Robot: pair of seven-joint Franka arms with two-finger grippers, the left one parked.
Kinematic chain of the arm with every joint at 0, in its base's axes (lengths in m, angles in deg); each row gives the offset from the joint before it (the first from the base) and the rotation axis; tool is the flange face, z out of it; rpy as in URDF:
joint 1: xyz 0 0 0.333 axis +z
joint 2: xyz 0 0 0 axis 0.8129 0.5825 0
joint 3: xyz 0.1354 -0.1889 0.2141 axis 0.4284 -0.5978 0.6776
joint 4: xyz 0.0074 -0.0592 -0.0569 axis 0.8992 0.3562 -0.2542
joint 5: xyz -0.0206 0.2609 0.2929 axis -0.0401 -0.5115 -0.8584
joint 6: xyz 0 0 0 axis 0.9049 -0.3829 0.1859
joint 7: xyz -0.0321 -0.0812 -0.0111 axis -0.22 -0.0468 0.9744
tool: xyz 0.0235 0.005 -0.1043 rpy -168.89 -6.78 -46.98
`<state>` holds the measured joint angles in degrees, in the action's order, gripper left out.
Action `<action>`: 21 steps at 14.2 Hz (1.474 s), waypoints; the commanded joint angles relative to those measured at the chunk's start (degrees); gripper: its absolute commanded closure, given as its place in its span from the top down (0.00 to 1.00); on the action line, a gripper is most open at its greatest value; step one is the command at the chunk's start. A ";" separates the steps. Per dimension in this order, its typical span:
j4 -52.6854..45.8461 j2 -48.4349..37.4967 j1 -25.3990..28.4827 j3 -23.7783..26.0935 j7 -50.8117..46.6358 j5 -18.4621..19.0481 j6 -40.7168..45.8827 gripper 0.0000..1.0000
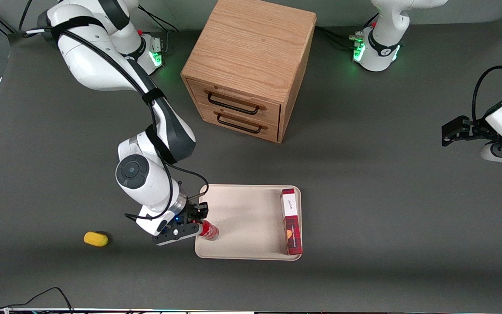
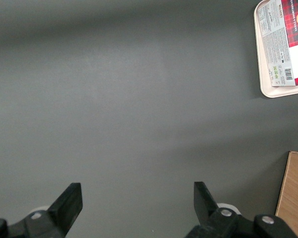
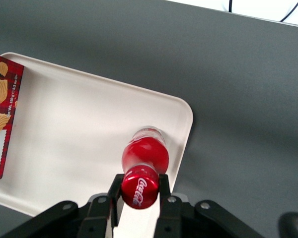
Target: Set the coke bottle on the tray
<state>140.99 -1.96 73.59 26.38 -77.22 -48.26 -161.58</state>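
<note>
Seen from the front: tool (image 1: 199,223) clamped on the neck of the coke bottle (image 1: 209,231), fingers (image 3: 164,191) pressed against it from both sides just under the red cap. Bottle upright over the tray (image 1: 242,218), at the tray's corner toward the working arm's end of the surface (image 1: 386,209) and nearer the front camera, roughly 8 o'clock from the tray's middle. Whether the bottle's base touches the tray floor or hangs just above it, cannot tell.

Red-and-white box (image 1: 291,220) lying flat on the same tray along the rim toward the parked arm's end, 3 o'clock from the tray's middle, well apart from the bottle. Wooden drawer cabinet (image 1: 251,65) with two black handles at 12 o'clock from the tray, farther from the front camera. Small yellow object (image 1: 96,239) on the bare surface at 9 o'clock from the bottle, toward the working arm's end, off the tray and clear of the tool
</note>
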 commanded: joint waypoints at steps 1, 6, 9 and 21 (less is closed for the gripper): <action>-2.64 1.11 1.00 -2.11 -1.62 1.27 -0.79 0.00; -2.46 1.82 1.00 -2.12 -3.10 1.10 -1.85 0.99; -2.55 1.47 1.00 -2.03 -4.34 1.01 -1.77 1.00; 27.84 -38.58 -10.67 -1.24 1.26 -0.05 21.07 1.00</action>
<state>158.06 -30.22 66.19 24.82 -78.82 -48.17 -141.05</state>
